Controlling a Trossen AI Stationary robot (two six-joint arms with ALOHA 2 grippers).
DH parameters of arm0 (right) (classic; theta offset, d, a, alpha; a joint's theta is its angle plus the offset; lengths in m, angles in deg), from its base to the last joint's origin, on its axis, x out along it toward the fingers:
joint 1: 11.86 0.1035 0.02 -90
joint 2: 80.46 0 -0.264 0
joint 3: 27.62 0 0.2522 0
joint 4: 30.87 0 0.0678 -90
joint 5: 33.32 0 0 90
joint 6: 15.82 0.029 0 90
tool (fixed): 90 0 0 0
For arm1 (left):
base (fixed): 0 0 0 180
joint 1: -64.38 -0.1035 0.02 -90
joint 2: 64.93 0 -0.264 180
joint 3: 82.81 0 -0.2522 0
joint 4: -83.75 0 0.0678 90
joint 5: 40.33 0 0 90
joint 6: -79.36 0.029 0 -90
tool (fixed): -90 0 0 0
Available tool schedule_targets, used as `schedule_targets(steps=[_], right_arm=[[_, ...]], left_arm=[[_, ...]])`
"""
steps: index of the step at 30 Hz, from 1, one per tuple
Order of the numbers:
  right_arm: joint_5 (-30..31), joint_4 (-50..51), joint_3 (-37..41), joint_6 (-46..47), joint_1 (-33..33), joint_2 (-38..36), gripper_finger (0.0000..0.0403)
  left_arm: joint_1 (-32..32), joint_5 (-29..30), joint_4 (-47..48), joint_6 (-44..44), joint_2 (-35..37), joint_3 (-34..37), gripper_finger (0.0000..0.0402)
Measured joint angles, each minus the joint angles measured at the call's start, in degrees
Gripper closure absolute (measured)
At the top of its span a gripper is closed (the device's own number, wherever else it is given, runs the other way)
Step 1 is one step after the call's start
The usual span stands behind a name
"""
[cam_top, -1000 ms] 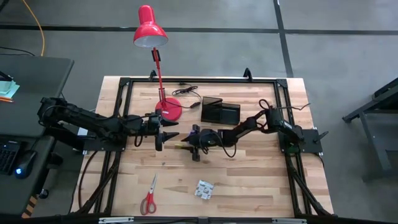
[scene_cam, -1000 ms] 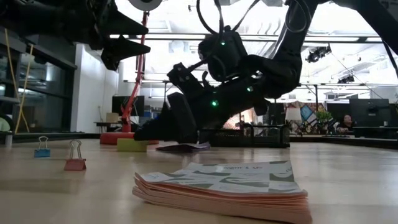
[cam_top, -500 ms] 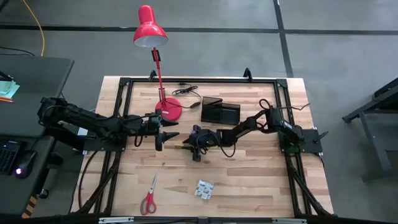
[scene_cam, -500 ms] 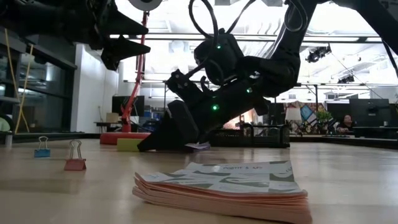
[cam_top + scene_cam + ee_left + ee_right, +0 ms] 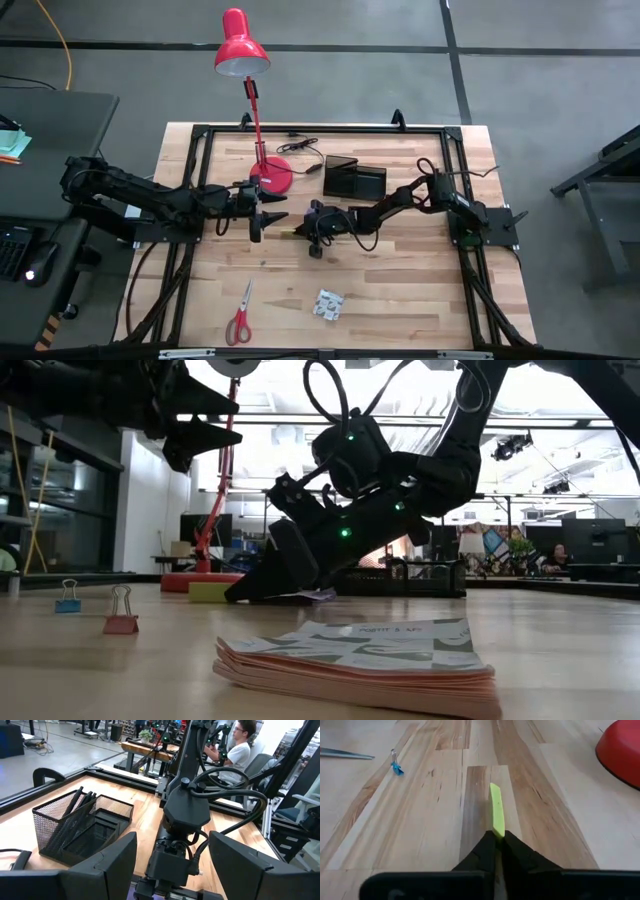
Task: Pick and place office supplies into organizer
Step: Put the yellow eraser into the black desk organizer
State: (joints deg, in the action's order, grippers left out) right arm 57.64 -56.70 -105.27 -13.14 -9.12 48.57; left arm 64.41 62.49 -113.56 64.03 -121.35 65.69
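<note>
Here, yellow piece [image 5: 496, 809] pinched, right hand [image 5: 496, 840]

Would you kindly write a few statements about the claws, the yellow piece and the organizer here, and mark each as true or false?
1. The right claw is shut on the yellow piece. True.
2. The left claw is shut on a pen. False: its fingers stand open and hold nothing, beside the lamp base.
3. The scissors already lie in the organizer. False: they lie on the table near its front edge, far from it.
4. Black pens stand in the mesh organizer. True.
5. The patterned packet is in the right claw. False: it lies on the table, untouched.
</note>
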Motion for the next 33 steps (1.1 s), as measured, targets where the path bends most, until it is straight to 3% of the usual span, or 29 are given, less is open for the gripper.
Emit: schedule_targets(steps=[11, 23, 33], right_arm=[[0.72, 0.29, 0.0, -0.08, 0.03, -0.13, 0.04], [8.44, 10.42, 0.1, -3.95, 2.08, -7.98, 0.0401], [24.14, 31.52, 0.1, -3.51, 3.99, -18.65, 0.0402]], left_arm=[[0.0, -0.04, 0.05, 0.0, 0.0, 0.0, 0.0169], [0.0, -0.15, 0.92, 0.0, 0.0, 0.0, 0.0169], [0.0, -0.16, 1.14, -0.01, 0.0, 0.0, 0.0169]])
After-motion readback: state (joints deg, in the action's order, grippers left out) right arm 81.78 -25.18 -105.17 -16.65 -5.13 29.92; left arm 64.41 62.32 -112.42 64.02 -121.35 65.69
